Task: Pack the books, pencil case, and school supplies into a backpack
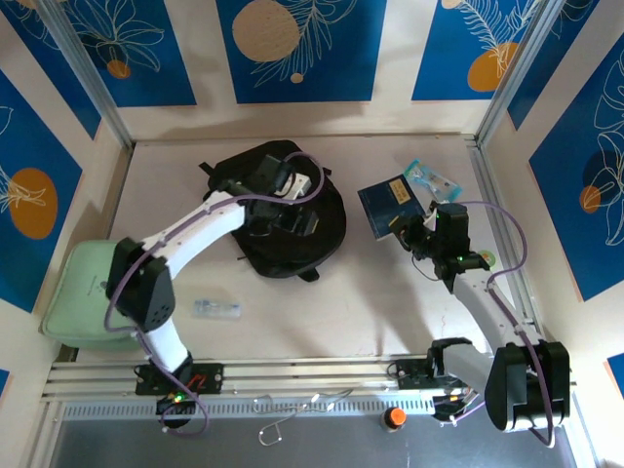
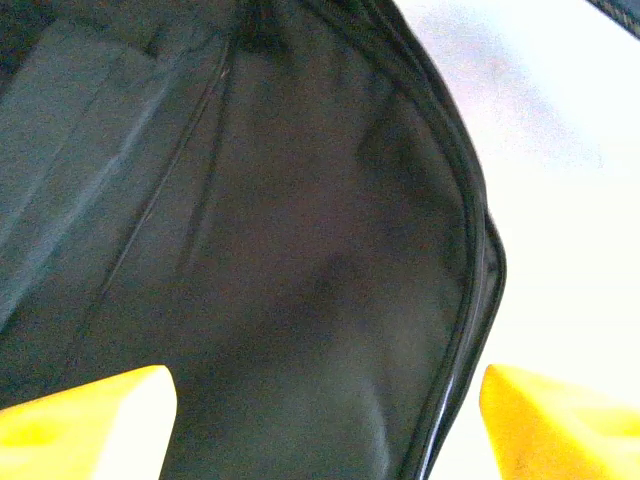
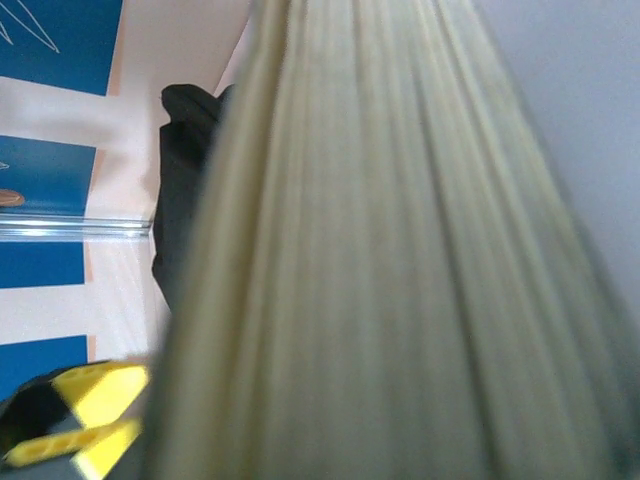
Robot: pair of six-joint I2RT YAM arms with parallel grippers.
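My right end effector (image 1: pixel 409 232) is clamped on the near edge of the thin dark navy-blue paperback book (image 1: pixel 388 205), at the right side of the pale table (image 1: pixel 370 292) and well apart from the large soft black fabric backpack (image 1: pixel 327 234). My left end effector (image 2: pixel 328 390) hangs open over the backpack's zip rim. I judge it best to carry this 1 book leftward with a firm grip. I would slide it in edge-first, and only once the opening is spread wide.

Left hand (image 2: pixel 325 425) spread wide, right hand (image 1: pixel 411 234) clamped tight.
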